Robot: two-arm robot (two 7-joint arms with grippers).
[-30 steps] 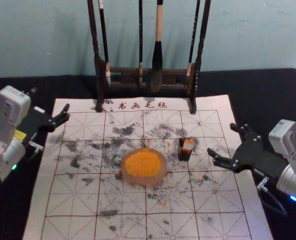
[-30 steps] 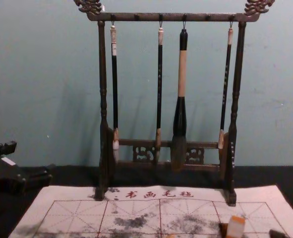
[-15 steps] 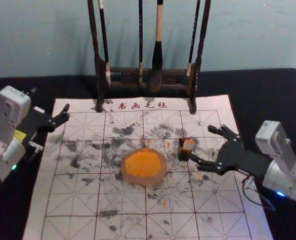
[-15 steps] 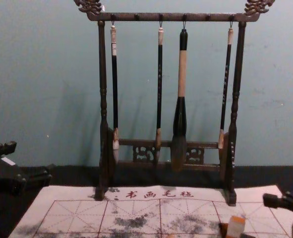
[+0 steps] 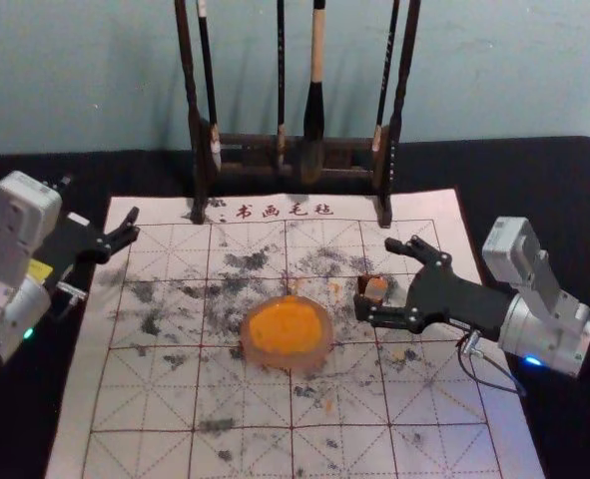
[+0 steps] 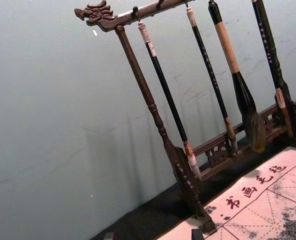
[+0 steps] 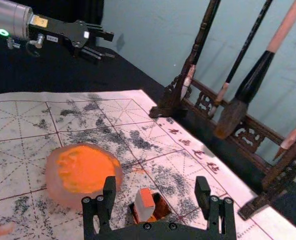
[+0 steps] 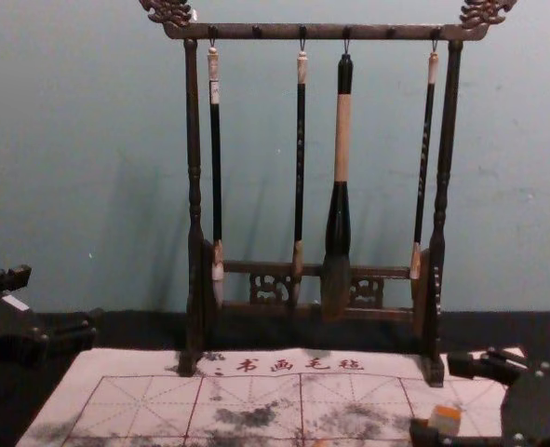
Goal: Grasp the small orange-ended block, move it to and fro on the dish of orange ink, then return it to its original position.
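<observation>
The small orange-ended block (image 5: 376, 288) stands in a dark holder (image 5: 362, 301) right of the round dish of orange ink (image 5: 287, 331). My right gripper (image 5: 379, 280) is open at the block, one finger on its near side and one on its far side. In the right wrist view, the block (image 7: 145, 204) stands between the spread fingers of my right gripper (image 7: 155, 192), which do not touch it. My left gripper (image 5: 130, 228) is parked open at the mat's left edge.
A gridded felt mat (image 5: 145, 399) with black ink smudges lies under the dish and holder. Behind them stands a dark wooden rack (image 5: 197, 150) with several hanging brushes, close to the mat's far edge.
My right gripper has moved left across the mat to the block, its fingers now on either side. The left arm, block and dish have stayed put.
</observation>
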